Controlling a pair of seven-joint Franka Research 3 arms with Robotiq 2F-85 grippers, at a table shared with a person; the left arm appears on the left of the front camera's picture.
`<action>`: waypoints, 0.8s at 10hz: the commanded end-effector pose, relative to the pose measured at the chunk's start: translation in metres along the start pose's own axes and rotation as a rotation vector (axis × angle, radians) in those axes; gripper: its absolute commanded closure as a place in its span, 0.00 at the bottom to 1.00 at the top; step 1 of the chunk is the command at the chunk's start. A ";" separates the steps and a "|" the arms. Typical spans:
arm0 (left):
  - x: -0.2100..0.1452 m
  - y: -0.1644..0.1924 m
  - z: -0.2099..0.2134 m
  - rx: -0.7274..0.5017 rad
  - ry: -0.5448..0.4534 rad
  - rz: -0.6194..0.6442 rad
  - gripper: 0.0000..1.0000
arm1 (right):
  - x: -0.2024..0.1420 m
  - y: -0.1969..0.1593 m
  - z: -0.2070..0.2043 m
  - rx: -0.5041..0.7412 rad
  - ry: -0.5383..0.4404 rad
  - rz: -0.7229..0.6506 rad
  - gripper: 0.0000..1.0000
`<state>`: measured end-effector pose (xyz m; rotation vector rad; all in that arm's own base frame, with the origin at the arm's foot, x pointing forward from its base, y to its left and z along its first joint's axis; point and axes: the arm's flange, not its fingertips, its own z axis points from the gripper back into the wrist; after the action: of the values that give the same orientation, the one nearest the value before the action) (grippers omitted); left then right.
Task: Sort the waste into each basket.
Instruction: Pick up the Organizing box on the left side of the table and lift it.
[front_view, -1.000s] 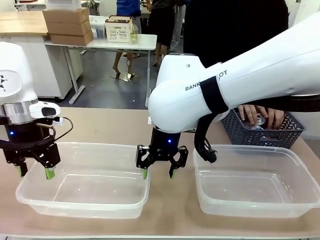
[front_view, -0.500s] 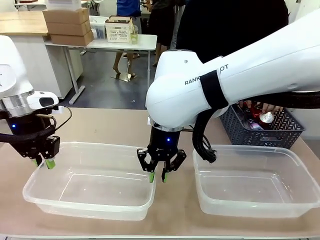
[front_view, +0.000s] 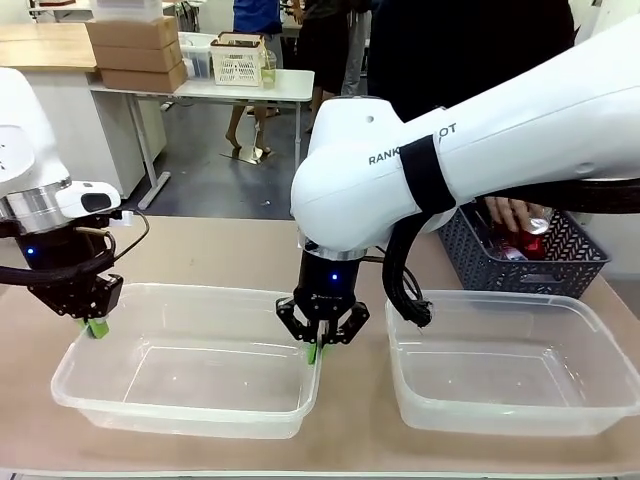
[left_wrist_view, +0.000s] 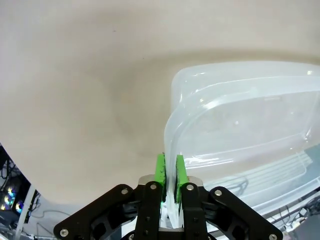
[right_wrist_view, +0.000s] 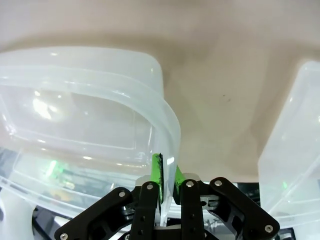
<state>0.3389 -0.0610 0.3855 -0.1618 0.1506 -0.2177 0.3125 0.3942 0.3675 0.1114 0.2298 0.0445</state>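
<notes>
The left tool (left_wrist_view: 169, 169) is clenched on the rim of a clear tub (front_view: 180, 420) at its left end. The right tool (front_view: 318, 350) is clenched on the right rim of the same tub. The thin wall between the green pads is hard to make out. This tub is see-through, with rounded corners. Just right of the right tool stands a second clear tub (front_view: 500, 415). Beyond it, a person's hand (front_view: 510, 212) reaches into a dark lattice basket (front_view: 565, 270), where red cans (front_view: 517, 248) are half hidden.
</notes>
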 end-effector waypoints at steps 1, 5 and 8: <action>-0.057 0.005 -0.006 0.013 -0.079 -0.003 1.00 | 0.003 -0.013 0.023 -0.054 0.023 -0.038 1.00; -0.050 -0.029 0.111 0.031 -0.087 0.027 1.00 | -0.004 -0.050 0.129 -0.123 0.020 -0.023 1.00; -0.053 -0.056 0.113 -0.015 -0.133 0.019 1.00 | -0.012 -0.067 0.164 -0.096 0.026 0.087 1.00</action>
<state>0.2983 -0.1110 0.5448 -0.1873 0.0161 -0.1917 0.3293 0.3396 0.5296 0.0648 0.2524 0.0566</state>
